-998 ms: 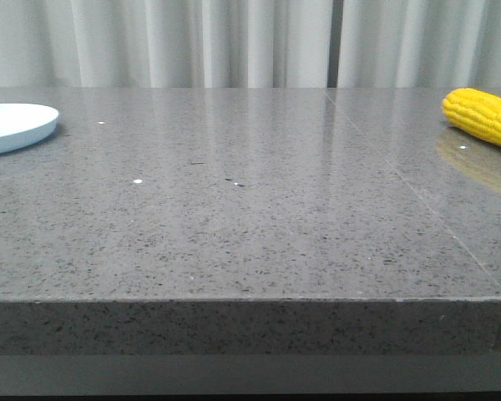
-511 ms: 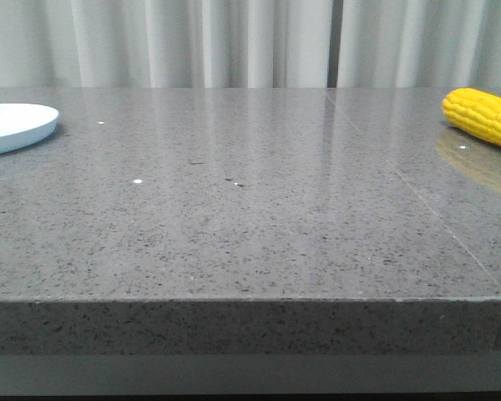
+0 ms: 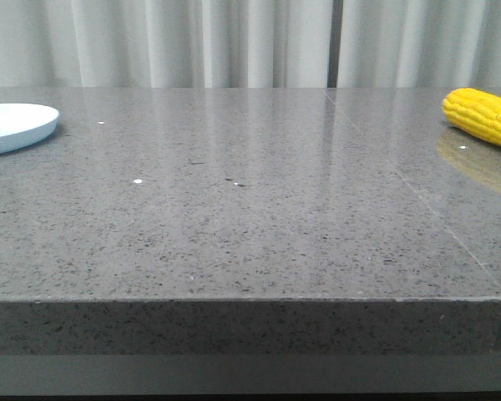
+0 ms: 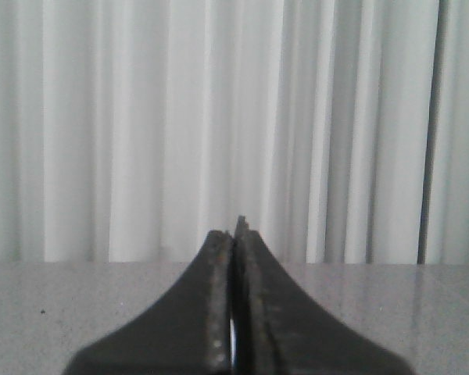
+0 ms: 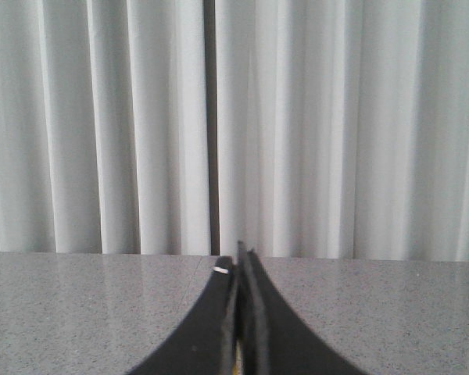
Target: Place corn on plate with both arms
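The yellow corn (image 3: pixel 483 116) lies on the grey table at the far right edge of the front view, partly cut off. The pale blue-white plate (image 3: pixel 12 127) sits at the far left edge, also partly cut off. Neither gripper shows in the front view. In the left wrist view my left gripper (image 4: pixel 234 234) is shut and empty, pointing over the table at the curtain. In the right wrist view my right gripper (image 5: pixel 239 258) is shut and empty, pointing the same way. The left wrist view shows a sliver of the plate, and the right wrist view a bit of the corn.
The grey speckled table (image 3: pixel 250 217) has a seam running down its right part and a thick front edge. White curtains (image 3: pixel 234 42) hang behind the table.
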